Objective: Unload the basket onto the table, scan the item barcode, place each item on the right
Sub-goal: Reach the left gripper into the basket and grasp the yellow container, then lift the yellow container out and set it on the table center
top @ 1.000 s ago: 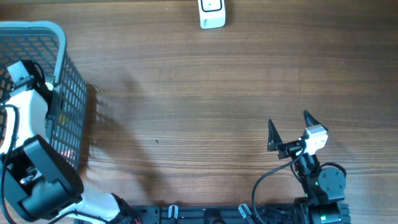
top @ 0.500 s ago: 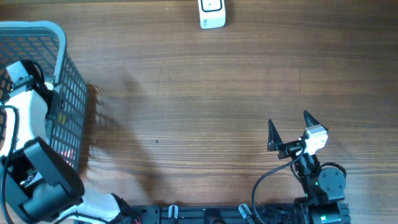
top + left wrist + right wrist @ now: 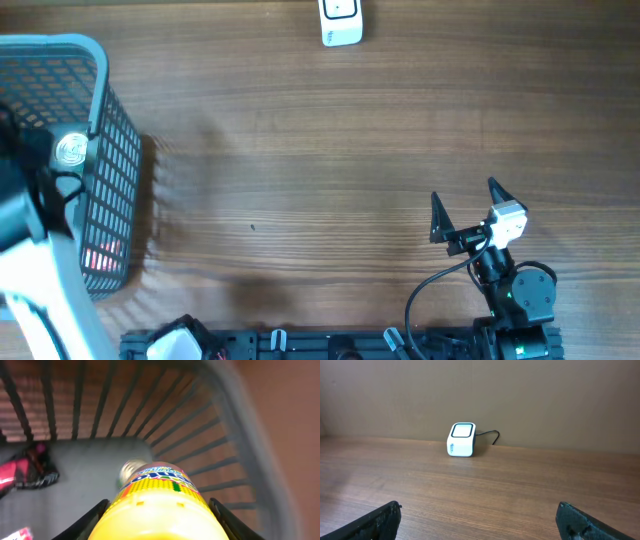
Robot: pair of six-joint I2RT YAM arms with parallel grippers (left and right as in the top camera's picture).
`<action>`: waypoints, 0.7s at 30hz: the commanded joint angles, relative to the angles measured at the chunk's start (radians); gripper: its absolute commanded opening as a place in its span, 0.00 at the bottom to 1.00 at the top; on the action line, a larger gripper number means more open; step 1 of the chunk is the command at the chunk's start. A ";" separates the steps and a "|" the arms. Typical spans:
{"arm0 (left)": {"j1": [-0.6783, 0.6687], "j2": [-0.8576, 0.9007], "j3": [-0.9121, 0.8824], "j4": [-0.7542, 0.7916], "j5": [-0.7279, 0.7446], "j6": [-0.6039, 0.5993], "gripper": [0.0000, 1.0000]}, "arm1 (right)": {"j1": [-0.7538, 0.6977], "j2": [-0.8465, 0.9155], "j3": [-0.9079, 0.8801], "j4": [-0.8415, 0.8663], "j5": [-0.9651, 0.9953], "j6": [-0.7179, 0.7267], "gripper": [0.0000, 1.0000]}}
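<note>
Close to the near edge of the desk, toward its right corner, the right gripper is hanging released. Its two fingers are spreading wide with only bare wood showing between them. At the desk's left edge a grey mesh basket is standing. Over it the left gripper is grasping a yellow bottle, a black finger pressing on each flank. A pale item is lying beyond the bottle, on the basket's grey floor. Whether the bottle is clear of the rim cannot be told. A pink packet is lying on that floor, left of the bottle. Well apart from both grippers, a white scanner is sitting at the far edge, a dark cable trailing behind it.
</note>
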 commanded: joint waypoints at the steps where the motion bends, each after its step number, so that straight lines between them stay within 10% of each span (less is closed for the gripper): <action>1: -0.006 -0.177 0.027 0.019 0.022 -0.069 0.52 | 0.004 -0.001 -0.001 0.006 0.016 -0.006 1.00; 10: -0.007 -0.372 0.027 0.125 0.387 -0.203 0.54 | 0.004 -0.001 -0.001 0.006 0.016 -0.006 1.00; 21: -0.300 -0.042 0.027 0.204 0.509 -0.160 0.53 | 0.004 -0.001 -0.001 0.006 0.016 -0.006 1.00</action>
